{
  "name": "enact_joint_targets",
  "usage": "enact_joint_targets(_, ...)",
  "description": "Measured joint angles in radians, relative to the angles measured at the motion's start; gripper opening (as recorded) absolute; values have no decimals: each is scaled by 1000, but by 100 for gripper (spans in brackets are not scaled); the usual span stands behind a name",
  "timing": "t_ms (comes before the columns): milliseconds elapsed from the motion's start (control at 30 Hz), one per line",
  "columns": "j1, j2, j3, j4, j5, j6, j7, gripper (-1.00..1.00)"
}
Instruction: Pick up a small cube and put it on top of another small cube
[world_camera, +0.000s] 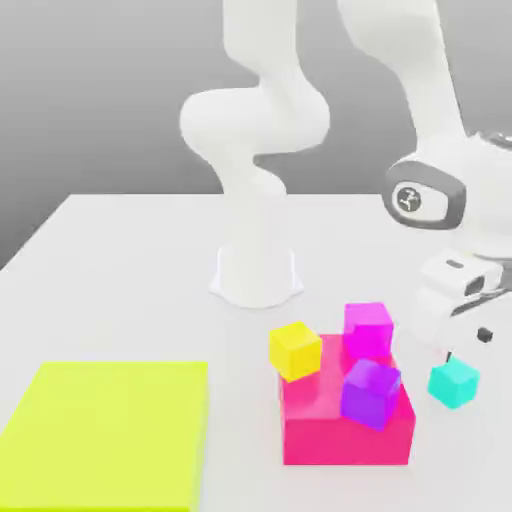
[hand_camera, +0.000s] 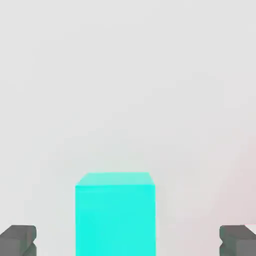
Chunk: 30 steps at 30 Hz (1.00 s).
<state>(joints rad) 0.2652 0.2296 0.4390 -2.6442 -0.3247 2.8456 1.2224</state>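
Four small cubes show: one plain cyan cube (world_camera: 454, 384) sitting flat on the white bench (world_camera: 130, 280), no long axis, plus yellow (world_camera: 295, 350), magenta (world_camera: 368, 329) and purple (world_camera: 369, 392) cubes against one large pink block (world_camera: 345, 430). One open tool (hand_camera: 128, 242) straddles the cyan cube, fingers (hand_camera: 19, 240) apart.

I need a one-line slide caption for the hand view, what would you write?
Open pincer straddling the cyan cube on the white table, fingertips apart from its sides.
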Motion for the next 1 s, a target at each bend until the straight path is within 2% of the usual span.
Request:
enact_joint_targets(167, 128, 127, -159, 33, -148, 90, 113, 0)
enact_joint_targets(200, 147, 143, -181, 37, -164, 102, 126, -100)
enact_joint_targets(400, 154, 152, -191, 40, -178, 108, 136, -100)
enact_joint_targets(467, 127, 126, -157, 33, -148, 90, 114, -100)
enact_joint_targets(700, 17, -48, 2, -15, 84, -26, -61, -100)
enact_joint_targets(1000, -178, -336, -130, 63, 319, -377, -133, -100)
